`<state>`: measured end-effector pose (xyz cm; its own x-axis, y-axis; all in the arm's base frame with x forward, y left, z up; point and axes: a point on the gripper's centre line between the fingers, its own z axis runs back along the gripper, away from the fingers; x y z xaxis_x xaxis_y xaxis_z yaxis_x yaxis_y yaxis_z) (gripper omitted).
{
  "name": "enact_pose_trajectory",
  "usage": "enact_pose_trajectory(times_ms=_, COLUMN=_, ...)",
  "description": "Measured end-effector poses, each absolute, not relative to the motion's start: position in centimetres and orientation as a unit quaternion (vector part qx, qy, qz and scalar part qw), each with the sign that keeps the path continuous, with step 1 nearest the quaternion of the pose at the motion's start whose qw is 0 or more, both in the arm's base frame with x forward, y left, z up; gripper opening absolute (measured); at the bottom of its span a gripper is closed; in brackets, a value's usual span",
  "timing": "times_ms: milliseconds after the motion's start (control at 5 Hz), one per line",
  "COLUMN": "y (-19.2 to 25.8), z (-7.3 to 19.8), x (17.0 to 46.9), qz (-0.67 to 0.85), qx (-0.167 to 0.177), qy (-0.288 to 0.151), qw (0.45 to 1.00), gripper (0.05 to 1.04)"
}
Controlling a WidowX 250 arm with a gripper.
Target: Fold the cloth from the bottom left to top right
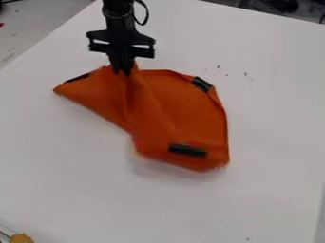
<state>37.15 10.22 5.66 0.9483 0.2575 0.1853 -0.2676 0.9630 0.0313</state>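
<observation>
Claw [122,72] grips the creased orange cloth [175,107], black patches near its edges.

The white table [70,180] takes the most place, and it lies at a slant. On it, toward the upper right, there are a few small dark specks [218,66], and one more speck is near the bottom edge. In the bottom left corner is a yellow-brown thing [21,238], with thin lines [5,235] beside it. Beyond the table, at upper left, is a grey surface [32,23], with a red bit [1,24] at the left edge. Some dark objects [282,5], too unclear to name, are at the top right.
</observation>
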Motion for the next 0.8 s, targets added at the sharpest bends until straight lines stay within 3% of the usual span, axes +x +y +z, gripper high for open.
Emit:
enact_pose_trajectory(times_ms=200, y=9.9, z=5.3, x=38.3, qz=0.107, qx=0.014, qy=-0.094, qw=0.990, gripper=0.102)
enact_pose_trajectory(times_ms=400, y=9.8, z=5.7, x=38.9, qz=0.077, qx=0.009, qy=-0.093, qw=0.993, gripper=0.274)
enact_pose_trajectory(times_ms=800, y=10.0, z=6.3, x=39.8, qz=0.038, qx=0.013, qy=-0.091, qw=0.995, gripper=0.856)
